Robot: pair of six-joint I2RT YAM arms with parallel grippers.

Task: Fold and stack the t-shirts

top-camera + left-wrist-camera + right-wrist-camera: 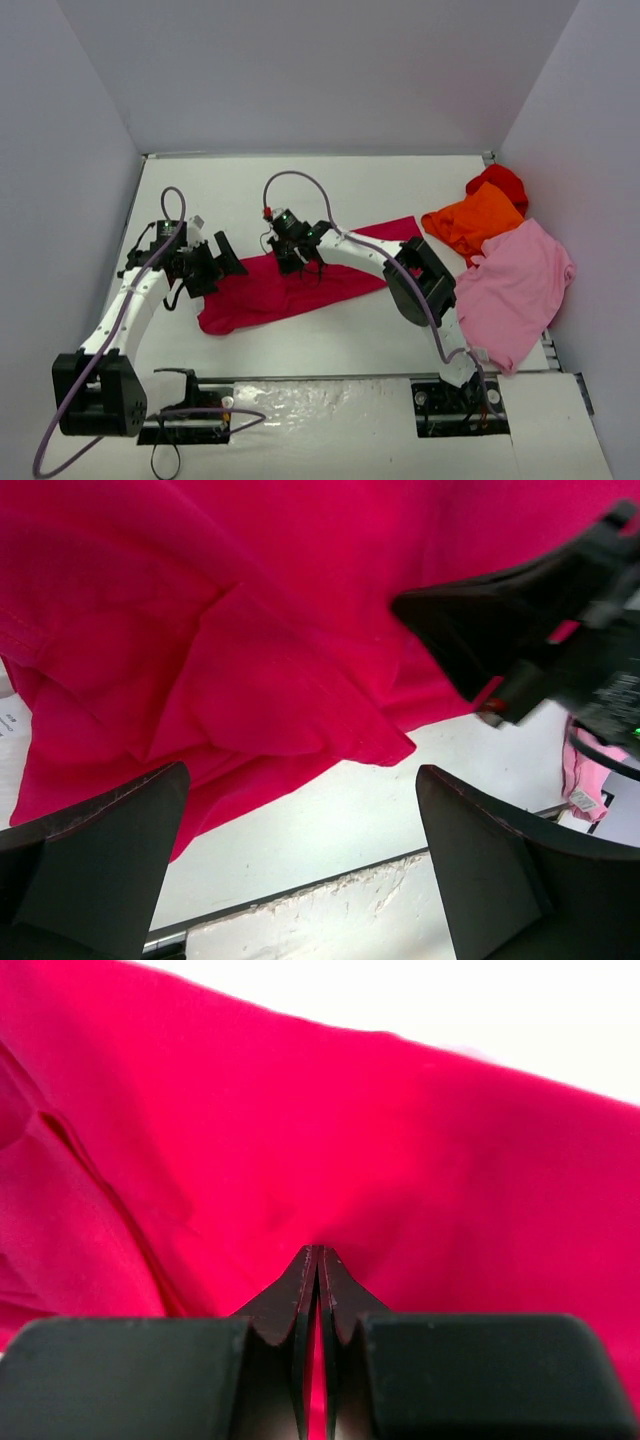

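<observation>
R end effector (318,1253) pinched on crimson shirt (265,295); L end effector (300,776) agape.

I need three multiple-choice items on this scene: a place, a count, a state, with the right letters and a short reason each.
1. Where does the light pink t-shirt lie?
A. on the right side of the table
B. under the left arm
C. in the far left corner

2. How many t-shirts are in view?
A. two
B. four
C. six

3. How is the right tool?
A. wide open
B. shut on the crimson t-shirt
C. shut on a towel

Key:
1 A, it lies by the right wall.
2 B, crimson, light pink, an orange t-shirt and a red t-shirt.
3 B, its fingers meet, pinching crimson cloth.
</observation>
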